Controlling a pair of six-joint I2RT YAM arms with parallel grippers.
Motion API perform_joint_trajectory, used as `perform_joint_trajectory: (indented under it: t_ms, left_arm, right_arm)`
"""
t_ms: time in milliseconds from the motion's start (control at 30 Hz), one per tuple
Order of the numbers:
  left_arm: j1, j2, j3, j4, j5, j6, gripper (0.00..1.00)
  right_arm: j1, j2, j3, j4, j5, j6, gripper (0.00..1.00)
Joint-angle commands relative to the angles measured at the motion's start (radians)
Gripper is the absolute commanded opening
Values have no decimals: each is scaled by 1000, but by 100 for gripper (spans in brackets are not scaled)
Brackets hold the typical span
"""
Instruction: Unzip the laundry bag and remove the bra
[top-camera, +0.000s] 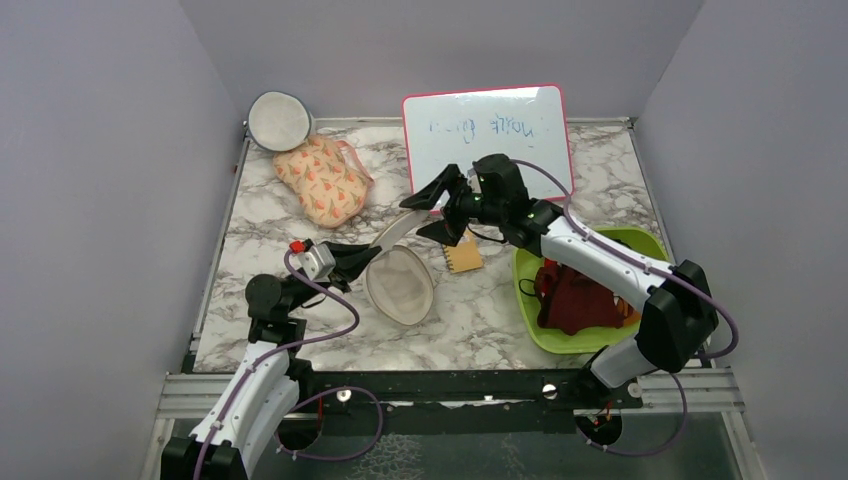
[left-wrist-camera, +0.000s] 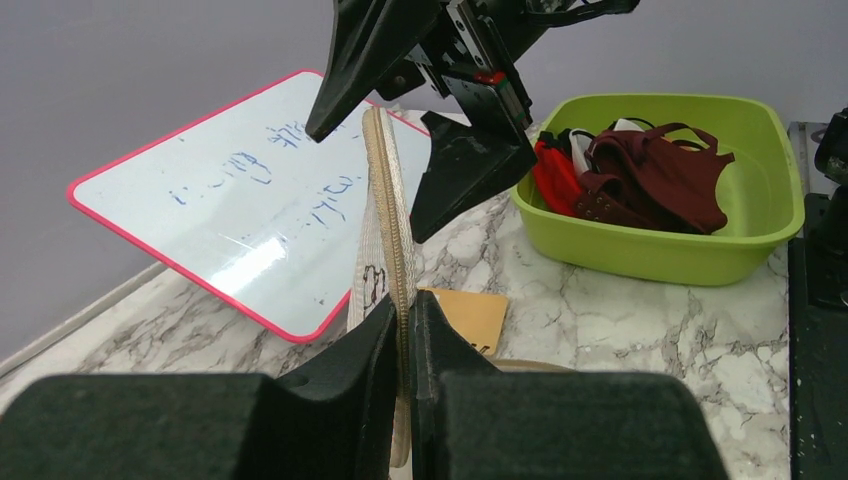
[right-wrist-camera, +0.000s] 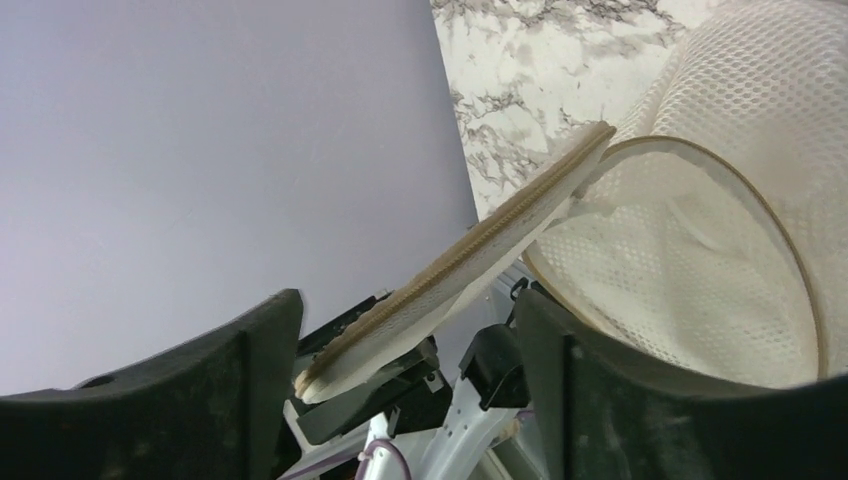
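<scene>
The laundry bag (top-camera: 402, 287) is a cream mesh pouch lying unzipped on the marble table, its lid flap (top-camera: 393, 230) lifted on edge. My left gripper (top-camera: 368, 260) is shut on the flap's zipper edge (left-wrist-camera: 405, 262), beside the small black squiggle (left-wrist-camera: 374, 282). My right gripper (top-camera: 418, 215) hangs open, its fingers (left-wrist-camera: 470, 170) straddling the flap's upper end without touching it. In the right wrist view the zipper edge (right-wrist-camera: 480, 250) passes between that gripper's (right-wrist-camera: 408, 300) spread fingers, with the open mesh body (right-wrist-camera: 720, 250) behind. No bra shows inside the bag.
A lime green bin (top-camera: 655, 250) at the right holds maroon and red bras (top-camera: 575, 295). An orange notepad (top-camera: 463, 257) lies beside the bag. A pink-framed whiteboard (top-camera: 487, 130) leans at the back, with a peach floral pouch (top-camera: 322, 178) and a grey-rimmed white disc (top-camera: 279, 120) at the back left.
</scene>
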Motion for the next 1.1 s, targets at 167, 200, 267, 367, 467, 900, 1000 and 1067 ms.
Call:
perform_joint_trajectory:
  t_ms: [167,200,267,367,467,900,1000,1067]
  left_arm:
    - [-5,2,6,-21,44,4,7]
    - [-5,1,9,-24,50,4,10]
    - [-7,-6,14,-25,61,-5,20]
    - [-6,-33,24,-33,63,-29,40]
    - [-7,-70,40,-38,101,-53,57]
    - [-10,-103,58,-48,78,-94,70]
    - [-6,-104,94,-212,-43,-42,70]
    - [-6,-101,152,-369,-109,37,70]
  right_arm:
    - [6,-72,-99,65,40,104,30]
    - [6,-80,-118,85,40,106,25]
    - [6,-85,-143,109,38,94,14]
    - [6,-77,-152,124,11,57,7]
    - [7,-66,-156,140,4,-8,6]
    - [8,12,-229,279,0,-209,3]
    - [31,45,-236,305,-34,-212,3]
    - [53,54,-241,304,-29,-214,4]
